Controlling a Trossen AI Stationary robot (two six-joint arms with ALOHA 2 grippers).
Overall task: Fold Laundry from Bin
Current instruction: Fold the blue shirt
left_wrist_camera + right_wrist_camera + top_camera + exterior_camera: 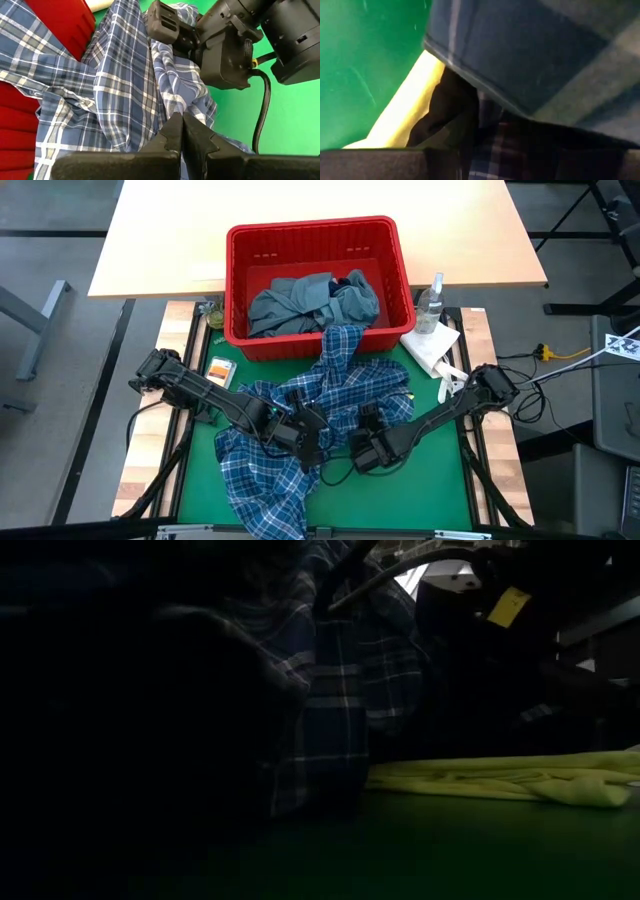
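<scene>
A soft blue-white plaid shirt (320,395) spills from the front rim of the rectangular red plastic basket (240,290) at upper centre of the overhead picture and sprawls down across the green mat (430,480) to the lower edge. A large grey-blue garment (300,302) lies bunched inside the basket. The left gripper (312,442) sits at lower centre, its fingers (172,132) pinched shut on a fold of the plaid cloth. The right gripper (365,420) is just beside it, buried under shirt fabric; I cannot tell how its jaws stand. A small yellow garment (510,780) lies flat on the mat. Right of the basket stand a clear spray bottle (431,302) and white paper towel (432,348).
</scene>
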